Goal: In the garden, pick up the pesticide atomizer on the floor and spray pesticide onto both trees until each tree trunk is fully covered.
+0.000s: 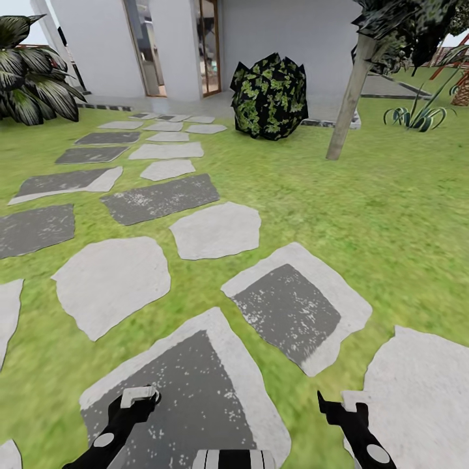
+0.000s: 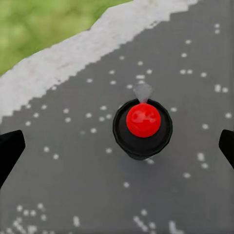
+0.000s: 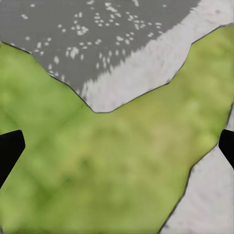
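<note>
The pesticide atomizer [image 2: 142, 127] stands on a dark grey stepping stone [image 2: 73, 161]. From above it is a small black round body with a red top and a pale nozzle. My left gripper [image 2: 117, 151] hangs open over it, with one black fingertip [image 2: 9, 148] far out on each side and not touching it. In the head view the left gripper [image 1: 133, 407] is low over that stone [image 1: 195, 384]. My right gripper [image 1: 339, 410] is open above grass [image 3: 112, 170] between stones. A tree with a bare grey-beige trunk [image 1: 348, 104] stands far ahead on the right.
Stepping stones [image 1: 215, 229] run across the lawn toward a white house with an open doorway [image 1: 208, 45]. A dark leafy bush [image 1: 269, 96] sits before the wall. A big-leaved plant [image 1: 29, 71] grows at far left, a spiky plant [image 1: 417, 116] at far right.
</note>
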You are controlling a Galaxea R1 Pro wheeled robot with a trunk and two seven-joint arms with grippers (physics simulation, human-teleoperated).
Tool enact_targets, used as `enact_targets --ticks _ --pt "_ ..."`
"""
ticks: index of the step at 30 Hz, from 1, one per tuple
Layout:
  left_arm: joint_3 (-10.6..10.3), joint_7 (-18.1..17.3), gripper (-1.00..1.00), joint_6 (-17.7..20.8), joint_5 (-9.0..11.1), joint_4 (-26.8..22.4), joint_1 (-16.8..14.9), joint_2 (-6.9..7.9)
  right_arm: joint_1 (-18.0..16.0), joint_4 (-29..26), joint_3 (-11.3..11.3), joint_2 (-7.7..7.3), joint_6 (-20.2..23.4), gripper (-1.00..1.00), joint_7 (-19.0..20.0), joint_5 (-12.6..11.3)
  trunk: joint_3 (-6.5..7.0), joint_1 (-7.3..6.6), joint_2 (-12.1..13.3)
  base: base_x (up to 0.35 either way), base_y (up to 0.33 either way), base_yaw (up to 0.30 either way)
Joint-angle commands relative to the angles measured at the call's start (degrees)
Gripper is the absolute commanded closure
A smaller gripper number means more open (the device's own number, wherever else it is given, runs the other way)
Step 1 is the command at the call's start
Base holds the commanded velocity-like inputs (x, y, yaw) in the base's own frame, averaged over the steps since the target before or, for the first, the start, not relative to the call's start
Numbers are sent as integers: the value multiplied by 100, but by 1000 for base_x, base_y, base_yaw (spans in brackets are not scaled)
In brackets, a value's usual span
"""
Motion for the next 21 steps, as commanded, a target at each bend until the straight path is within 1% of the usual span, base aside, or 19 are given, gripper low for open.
enact_targets --ticks 1,6,11,21 --pt "7 2 -100 -19 11 6 -3 1 -2 3 8 -1 -18 -100 -13 -23 -4 -1 -1 0 4 0" --pt "11 2 -100 -19 13 8 -3 7 -2 3 8 -1 -18 -100 -13 -23 -4 -1 -1 0 1 0" --pt "8 5 -100 -35 10 4 1 2 -2 3 3 -1 -18 -100 -13 -23 -133 12 -8 0 0 0" --pt "7 9 -100 -53 1 -5 0 3 -2 3 1 -1 -18 -100 -13 -23 -439 38 -21 0 0 0"
